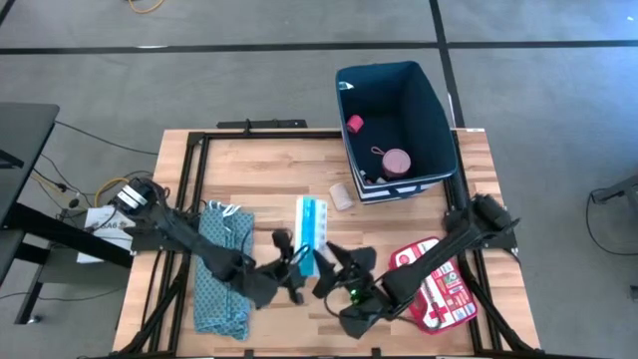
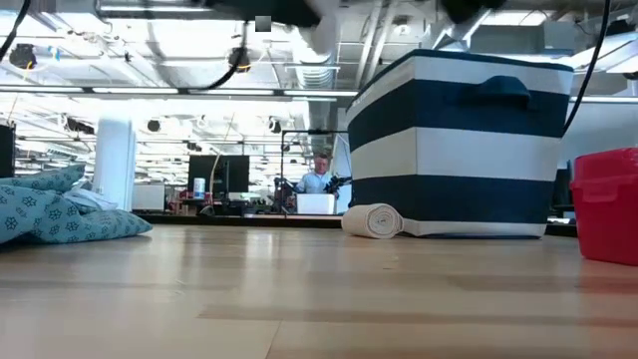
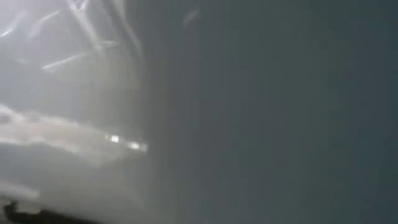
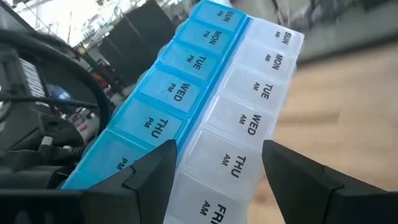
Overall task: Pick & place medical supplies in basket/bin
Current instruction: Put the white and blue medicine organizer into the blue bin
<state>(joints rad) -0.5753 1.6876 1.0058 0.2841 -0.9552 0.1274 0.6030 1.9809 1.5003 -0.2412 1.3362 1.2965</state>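
Observation:
The light blue and white pill organizer [image 1: 312, 232] [image 4: 217, 106] is off the table, between my two grippers. My right gripper [image 1: 336, 267] [image 4: 217, 163] is open at its near end. My left gripper [image 1: 287, 264] sits just left of that end, and something pale fills its wrist view. The navy bin [image 1: 439, 120] [image 2: 459, 150] stands at the far right and holds the pink cube [image 1: 354, 124] and the pink tape roll [image 1: 396, 162]. The beige bandage roll [image 1: 342, 196] [image 2: 372, 220] lies on its side by the bin. The red-and-white pouch [image 1: 439, 284] [image 2: 606, 204] lies flat under my right arm. No white stick shows. My left gripper holds the pill organizer, and my right gripper is open by its white row near the FRI end [image 4: 214, 186]. One finger [image 4: 155, 171] lies at the seam with the blue row. The other finger [image 4: 298, 177] is at the white row's outer edge. The strip is lifted clear, with its SUN end [image 4: 261, 25] tilted up.
A folded teal patterned cloth [image 1: 221, 269] [image 2: 60, 214] lies at the near left under my left arm. Bare wood lies between the cloth and the bin. A person sits far off in the room behind the table.

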